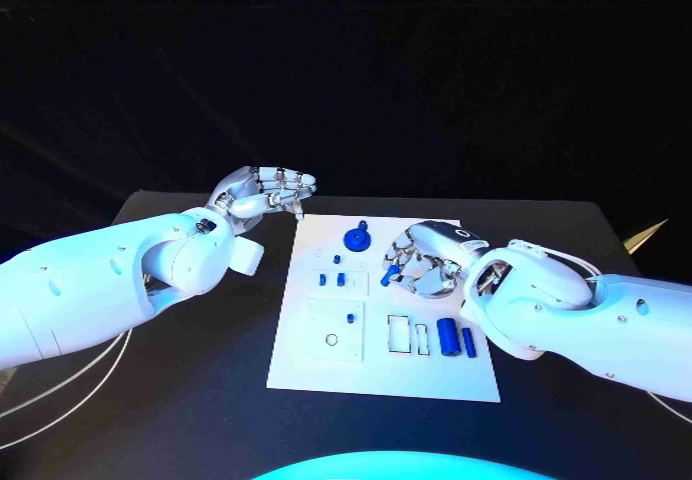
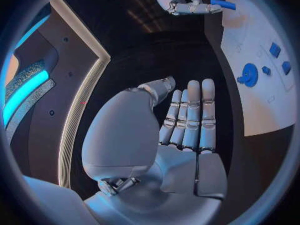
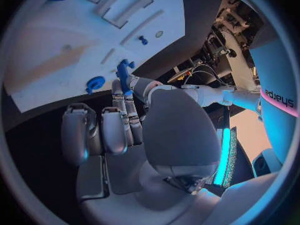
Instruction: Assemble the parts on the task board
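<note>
Right now my right hand [image 1: 418, 265] hangs over the white board [image 1: 378, 380], pinching a small blue peg [image 1: 388, 277] at its fingertips. The peg's long axis tilts, lower end toward the board's middle, where small blue blocks [image 1: 338, 280] sit just beside it. A blue gear [image 1: 358, 239] lies farther back. My left hand [image 1: 267, 192] hovers off the board's far left corner, fingers partly curled and close together, holding nothing. I judge the right hand nearer for the placing.
</note>
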Robot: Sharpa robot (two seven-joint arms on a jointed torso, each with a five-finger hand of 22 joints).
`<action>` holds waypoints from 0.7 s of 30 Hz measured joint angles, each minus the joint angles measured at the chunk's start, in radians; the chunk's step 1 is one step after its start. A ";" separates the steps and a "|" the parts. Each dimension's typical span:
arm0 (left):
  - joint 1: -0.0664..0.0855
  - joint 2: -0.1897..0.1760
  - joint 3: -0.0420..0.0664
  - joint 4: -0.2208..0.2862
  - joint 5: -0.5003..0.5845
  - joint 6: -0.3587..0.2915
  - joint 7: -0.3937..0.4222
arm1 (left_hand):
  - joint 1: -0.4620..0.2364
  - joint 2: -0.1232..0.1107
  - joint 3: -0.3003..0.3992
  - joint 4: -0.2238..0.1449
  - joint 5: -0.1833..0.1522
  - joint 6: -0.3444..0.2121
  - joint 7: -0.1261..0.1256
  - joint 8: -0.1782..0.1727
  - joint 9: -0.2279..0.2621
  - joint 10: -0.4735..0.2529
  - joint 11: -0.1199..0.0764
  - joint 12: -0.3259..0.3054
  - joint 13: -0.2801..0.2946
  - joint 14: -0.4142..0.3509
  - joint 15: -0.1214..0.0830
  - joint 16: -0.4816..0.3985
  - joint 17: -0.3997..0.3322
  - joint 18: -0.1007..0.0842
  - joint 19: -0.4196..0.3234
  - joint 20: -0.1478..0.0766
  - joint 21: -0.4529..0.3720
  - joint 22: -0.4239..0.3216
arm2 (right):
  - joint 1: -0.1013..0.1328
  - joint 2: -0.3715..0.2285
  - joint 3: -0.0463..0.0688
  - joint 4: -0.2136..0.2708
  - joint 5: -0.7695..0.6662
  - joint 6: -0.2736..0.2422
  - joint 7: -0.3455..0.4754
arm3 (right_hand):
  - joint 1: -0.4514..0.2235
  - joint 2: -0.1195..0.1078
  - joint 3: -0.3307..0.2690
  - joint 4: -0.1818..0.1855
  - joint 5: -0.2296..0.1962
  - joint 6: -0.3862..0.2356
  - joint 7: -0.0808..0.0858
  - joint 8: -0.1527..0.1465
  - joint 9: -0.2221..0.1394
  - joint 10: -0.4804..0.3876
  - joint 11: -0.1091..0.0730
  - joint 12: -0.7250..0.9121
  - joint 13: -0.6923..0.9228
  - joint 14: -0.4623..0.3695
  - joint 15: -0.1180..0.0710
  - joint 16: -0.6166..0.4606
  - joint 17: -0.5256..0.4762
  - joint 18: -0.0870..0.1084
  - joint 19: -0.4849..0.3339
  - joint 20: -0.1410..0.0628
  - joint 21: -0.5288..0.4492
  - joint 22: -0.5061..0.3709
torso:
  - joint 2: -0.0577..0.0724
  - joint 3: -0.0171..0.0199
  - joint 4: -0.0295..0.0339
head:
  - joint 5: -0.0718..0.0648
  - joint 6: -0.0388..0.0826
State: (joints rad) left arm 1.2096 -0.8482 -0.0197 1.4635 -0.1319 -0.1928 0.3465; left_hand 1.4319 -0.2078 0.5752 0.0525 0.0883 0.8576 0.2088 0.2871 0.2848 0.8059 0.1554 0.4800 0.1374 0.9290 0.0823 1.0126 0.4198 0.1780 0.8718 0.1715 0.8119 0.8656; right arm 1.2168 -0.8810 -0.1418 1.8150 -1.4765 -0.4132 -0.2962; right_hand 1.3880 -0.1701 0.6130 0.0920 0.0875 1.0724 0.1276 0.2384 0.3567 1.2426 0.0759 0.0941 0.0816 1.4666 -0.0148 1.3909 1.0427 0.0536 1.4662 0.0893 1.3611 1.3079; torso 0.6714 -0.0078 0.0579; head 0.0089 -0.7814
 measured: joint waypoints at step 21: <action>-0.001 0.009 0.000 -0.003 0.001 0.002 0.001 | 0.000 0.000 0.000 0.000 0.000 0.000 0.000 0.000 0.000 0.000 0.000 0.004 0.000 0.000 0.000 0.000 0.000 0.000 -0.004 0.004 0.000 0.000 | -0.104 0.179 -0.013 -0.036 -0.034 0.003 0.037 | -0.013 -0.008 0.007 -0.013 0.005 -0.008 0.000 0.020 0.000 0.004 0.000 -0.004 0.001 0.000 0.000 0.000 0.001 0.000 0.000 0.000 0.000 0.000 | 0.000 -0.0007 0.0009 | 0.053 -0.026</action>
State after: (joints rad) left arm 1.2089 -0.8394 -0.0196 1.4605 -0.1308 -0.1905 0.3471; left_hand 1.4319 -0.2078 0.5753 0.0525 0.0883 0.8576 0.2088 0.2871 0.2846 0.8059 0.1554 0.4842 0.1374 0.9290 0.0823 1.0126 0.4199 0.1780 0.8682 0.1751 0.8119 0.8653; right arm 1.1132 -0.7024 -0.1543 1.7786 -1.5102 -0.4100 -0.2595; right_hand 1.3746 -0.1777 0.6200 0.0793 0.0930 1.0640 0.1276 0.2581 0.3569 1.2462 0.0755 0.0905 0.0829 1.4666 -0.0147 1.3906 1.0435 0.0537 1.4661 0.0893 1.3611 1.3077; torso 0.6715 -0.0084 0.0588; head 0.0616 -0.8078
